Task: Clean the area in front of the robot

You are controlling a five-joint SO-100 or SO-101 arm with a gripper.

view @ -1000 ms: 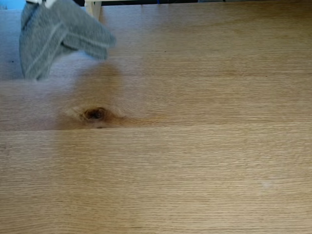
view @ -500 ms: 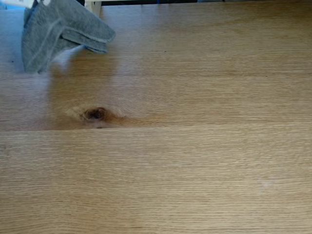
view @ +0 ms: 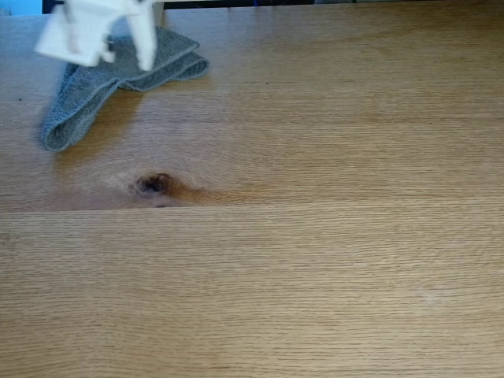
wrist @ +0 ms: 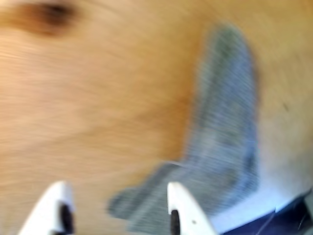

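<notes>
Your work surface is the tabletop (view: 315, 260): broad light-brown oak-grain planks running side to side in the fixed view, seams between planks faintly visible. One small dark knot (view: 153, 184) sits left of centre, with a reddish flare of grain trailing to its right. In the wrist view the same knot (wrist: 46, 14) shows as a dark smear at the top left; that whole picture is motion-blurred.

One grey terry cloth (view: 102, 87) lies crumpled on the table at the far left, above the knot and apart from it. It spreads in two lobes, one reaching down-left, one reaching right, with a stitched hem along the edges. In the wrist view the cloth (wrist: 220, 142) runs as a long grey strip down the right half.

One arm. You see its white blocky gripper (view: 118, 51) at the top left of the fixed view, in front of the cloth's upper part; whether it touches the cloth cannot be told. In the wrist view the gripper (wrist: 115, 205) enters from the bottom edge with two white fingertips spread wide, wood and part of the grey cloth showing between them and nothing held. The right fingertip (wrist: 183, 210) overlaps the cloth's lower end.

Count: one table, one knot, one cloth, one gripper with two fingers.
</notes>
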